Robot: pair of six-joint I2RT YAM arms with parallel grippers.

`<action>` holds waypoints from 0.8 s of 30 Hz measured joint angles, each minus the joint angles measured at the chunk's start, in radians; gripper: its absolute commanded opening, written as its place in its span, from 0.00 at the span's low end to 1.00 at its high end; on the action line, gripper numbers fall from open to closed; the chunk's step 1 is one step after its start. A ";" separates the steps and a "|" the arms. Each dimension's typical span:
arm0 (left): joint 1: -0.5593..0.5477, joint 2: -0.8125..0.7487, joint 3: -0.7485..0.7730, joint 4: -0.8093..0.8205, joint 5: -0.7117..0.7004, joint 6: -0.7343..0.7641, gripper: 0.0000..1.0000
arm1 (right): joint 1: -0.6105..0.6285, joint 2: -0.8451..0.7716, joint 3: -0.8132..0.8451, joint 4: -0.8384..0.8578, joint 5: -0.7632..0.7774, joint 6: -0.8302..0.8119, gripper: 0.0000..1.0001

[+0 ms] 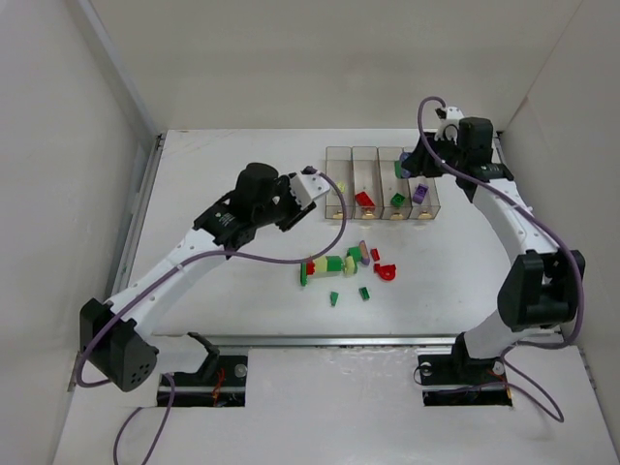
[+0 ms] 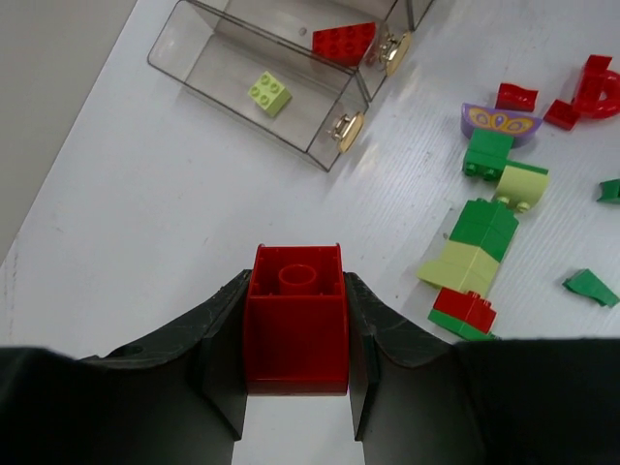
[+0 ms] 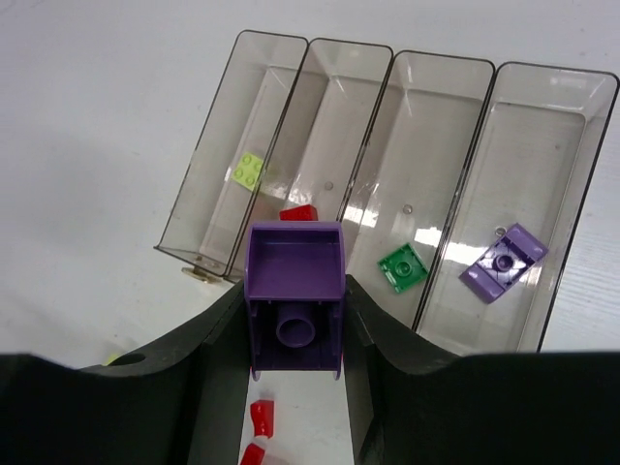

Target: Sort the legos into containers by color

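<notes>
My left gripper (image 1: 310, 184) (image 2: 295, 291) is shut on a red brick (image 2: 295, 334), held above the table left of the containers (image 1: 338, 155) (image 2: 223, 92). My right gripper (image 1: 419, 163) (image 3: 295, 291) is shut on a purple brick (image 3: 294, 257), held high over the containers (image 3: 455, 145). From left to right, the bins hold a pale yellow-green brick (image 3: 246, 170), a red one (image 1: 365, 200), a green one (image 3: 402, 266) and a purple one (image 3: 504, 262). Loose legos (image 1: 344, 263) (image 2: 481, 242) lie in front of the bins.
White walls close in the table on the left, back and right. A metal rail (image 1: 145, 194) runs along the left edge. Small red pieces (image 3: 257, 426) lie on the table below my right gripper.
</notes>
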 measured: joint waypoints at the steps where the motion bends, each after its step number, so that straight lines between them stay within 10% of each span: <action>1: 0.002 0.010 0.003 0.011 0.015 -0.008 0.00 | 0.000 -0.015 -0.011 0.003 -0.001 0.001 0.00; 16: -0.019 0.833 0.721 0.086 0.105 -0.173 0.00 | -0.012 -0.153 -0.109 0.003 0.097 0.039 0.00; 24: -0.030 0.998 0.775 0.173 0.090 -0.244 0.18 | -0.013 -0.194 -0.109 -0.002 0.145 0.045 0.00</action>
